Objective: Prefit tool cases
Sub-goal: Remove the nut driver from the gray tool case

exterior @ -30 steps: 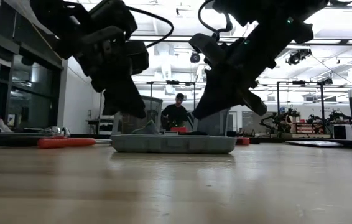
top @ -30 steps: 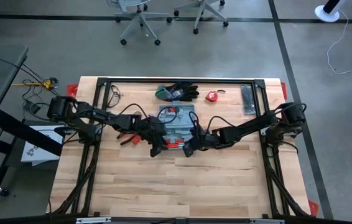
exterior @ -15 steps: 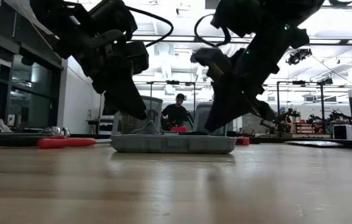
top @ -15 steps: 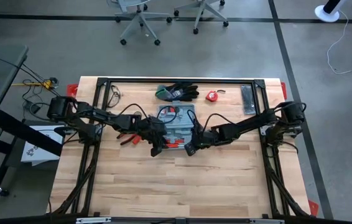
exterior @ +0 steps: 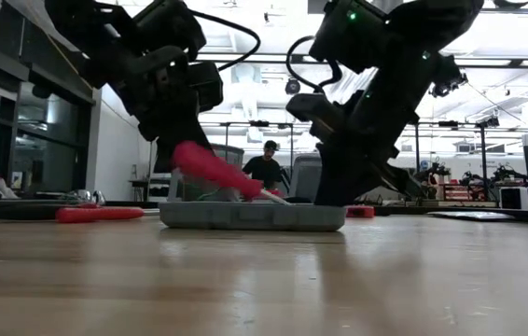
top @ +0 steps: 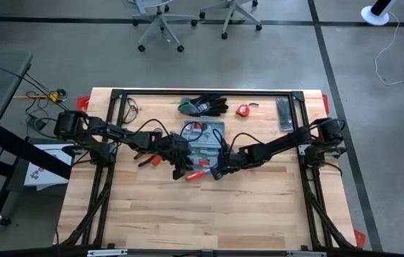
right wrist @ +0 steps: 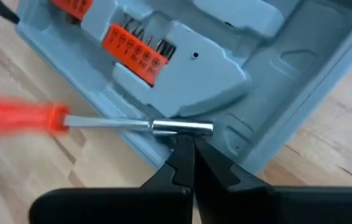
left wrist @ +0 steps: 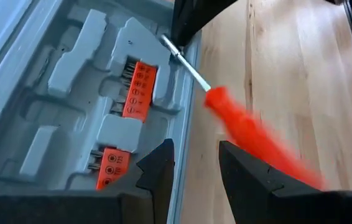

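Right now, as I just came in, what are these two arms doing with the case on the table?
The right gripper, shut, pushes against the metal shaft end of a red-handled screwdriver at the near edge of the open grey-blue plastic tool case. The red handle tilts out over the wooden table. The left gripper hovers beside the case's edge with its fingers apart, holding nothing. Orange bit holders sit in the case's recesses.

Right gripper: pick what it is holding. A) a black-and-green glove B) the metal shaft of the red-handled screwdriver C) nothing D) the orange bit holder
C: the right gripper is shut on nothing, its tips only touching the metal shaft of the red-handled screwdriver, over the front edge of the open tool case.
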Tool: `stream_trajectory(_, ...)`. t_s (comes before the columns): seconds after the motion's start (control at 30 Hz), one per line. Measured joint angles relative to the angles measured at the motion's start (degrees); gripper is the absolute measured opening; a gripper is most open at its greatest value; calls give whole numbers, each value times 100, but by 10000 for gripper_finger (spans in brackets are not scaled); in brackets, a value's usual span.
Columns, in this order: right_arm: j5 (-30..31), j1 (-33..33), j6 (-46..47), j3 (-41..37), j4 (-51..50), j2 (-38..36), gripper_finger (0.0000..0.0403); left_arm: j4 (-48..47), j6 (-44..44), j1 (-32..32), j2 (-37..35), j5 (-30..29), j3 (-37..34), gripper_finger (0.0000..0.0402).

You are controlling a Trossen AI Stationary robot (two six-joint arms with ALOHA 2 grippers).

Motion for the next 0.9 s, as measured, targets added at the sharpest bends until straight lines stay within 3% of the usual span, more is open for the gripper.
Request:
stream_trajectory(0.33,-43,0,78,-22,123,70,0,-1157,457,13,-8,64,534,155)
stream_trajectory(0.5,-45,4,74,-31,149,72,0,-1180,255,15,-15,511,949,166)
stream_trajectory(0.73,60,7,76,-39,497,78,0,-1067,104,-105,-4,467,1073,166)
stream_trajectory(0.9,135,11,79,-42,595,85,0,-1132,-333,-214,-4,60,1073,166)
